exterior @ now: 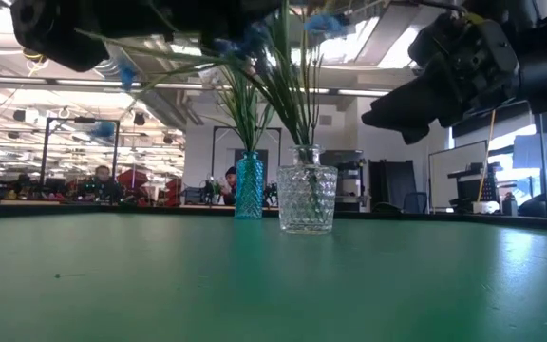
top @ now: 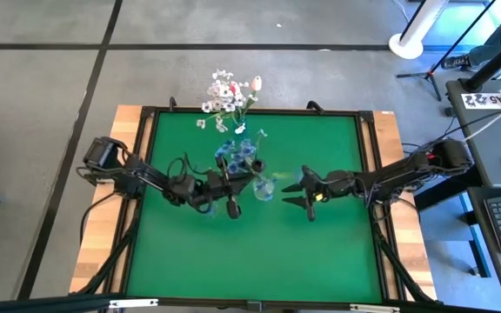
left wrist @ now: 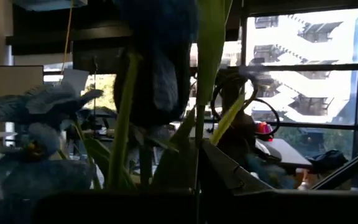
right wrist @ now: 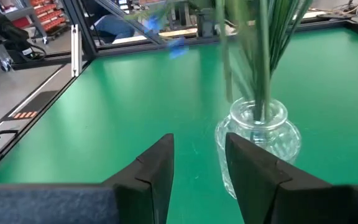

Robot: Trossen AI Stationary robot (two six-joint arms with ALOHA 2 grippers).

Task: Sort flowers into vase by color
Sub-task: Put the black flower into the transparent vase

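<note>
Left pincer (top: 230, 207): pressing together on blue flower stems (top: 233, 156).
Right pincer (top: 298, 193): hovering partly spread beside clear vase (top: 263, 187).

The right gripper (right wrist: 197, 165) has its two dark fingers (right wrist: 157, 165) apart with nothing between them, above the green table (right wrist: 104, 106). Just beyond them stands a clear glass vase (right wrist: 263, 140) holding green stems (right wrist: 263, 50); blurred blue blossoms (right wrist: 176, 46) show farther off.
</note>
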